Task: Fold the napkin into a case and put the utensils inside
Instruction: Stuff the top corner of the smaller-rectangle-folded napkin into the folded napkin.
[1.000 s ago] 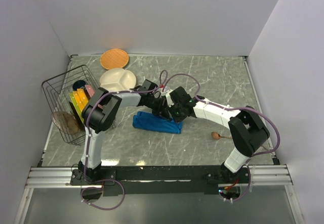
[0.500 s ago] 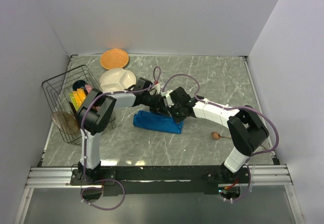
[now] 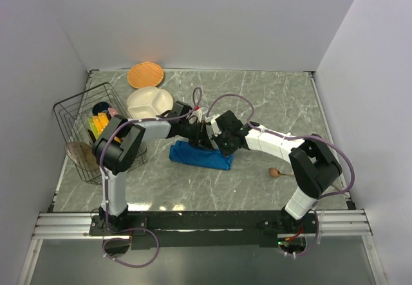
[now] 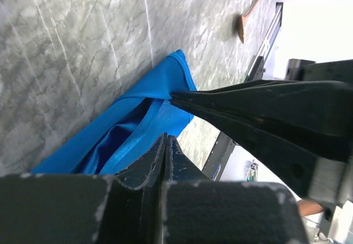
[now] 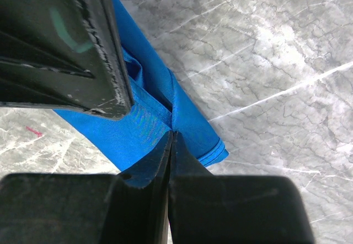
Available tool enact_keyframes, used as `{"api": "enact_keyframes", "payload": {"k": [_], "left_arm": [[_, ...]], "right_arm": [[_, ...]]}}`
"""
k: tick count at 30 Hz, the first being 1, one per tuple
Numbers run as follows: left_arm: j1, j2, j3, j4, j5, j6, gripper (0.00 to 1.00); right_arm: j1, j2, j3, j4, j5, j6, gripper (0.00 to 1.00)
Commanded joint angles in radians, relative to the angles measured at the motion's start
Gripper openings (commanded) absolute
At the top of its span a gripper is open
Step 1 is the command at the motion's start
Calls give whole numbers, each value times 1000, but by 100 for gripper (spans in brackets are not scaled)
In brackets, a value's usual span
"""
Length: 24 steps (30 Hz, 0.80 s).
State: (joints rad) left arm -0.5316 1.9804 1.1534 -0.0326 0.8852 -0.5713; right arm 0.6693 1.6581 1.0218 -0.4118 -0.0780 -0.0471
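Meeting over the folded blue napkin, spoon waiting

We see both arms reaching inward until their tips nearly touch above the middle of the grey marble tabletop (image 3: pixel 270 98). Directly beneath them lies the napkin (image 3: pixel 200 156), a bright blue cloth already gathered into a long, narrow, layered strip.

The left end effector (image 4: pixel 168 116) has its fingers closed, one tip touching a crease where the cloth puckers. The right end effector (image 5: pixel 148 122) is also closed, with a raised ridge of cloth running to its fingertips. For either one, we cannot tell whether it is clamped on a layer or only resting against it.

The wooden spoon (image 3: pixel 275 172) lies well apart from both, out beyond the right end effector, bare on the stone.

We judge that folding is the step in hand and that nothing has been loaded. The next move likely calls for setting the last fold flat and letting go without dragging the layers. Then the right end effector can reach out to the spoon.
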Motion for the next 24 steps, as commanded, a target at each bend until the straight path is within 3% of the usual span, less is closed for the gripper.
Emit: {"api": "enact_keyframes", "payload": {"k": [1, 9, 14, 18, 20, 22, 24], "left_arm": [[-33, 52, 35, 8, 23, -39, 4], [-50, 196, 130, 103, 14, -175, 1], [-51, 176, 112, 227, 23, -268, 2], [5, 69, 72, 244, 14, -276, 16], [36, 34, 84, 125, 15, -192, 30], [87, -9, 98, 36, 24, -119, 37], [143, -32, 141, -165, 35, 26, 43]], "right_arm": [[-5, 2, 20, 19, 14, -5, 0], [-4, 19, 29, 13, -6, -14, 0], [-4, 29, 24, 14, 0, -33, 0], [-5, 35, 18, 16, 17, -53, 0], [-5, 32, 14, 19, 21, -57, 0], [-4, 28, 6, 24, 23, -62, 0], [-5, 25, 0, 28, 27, -65, 0]]}}
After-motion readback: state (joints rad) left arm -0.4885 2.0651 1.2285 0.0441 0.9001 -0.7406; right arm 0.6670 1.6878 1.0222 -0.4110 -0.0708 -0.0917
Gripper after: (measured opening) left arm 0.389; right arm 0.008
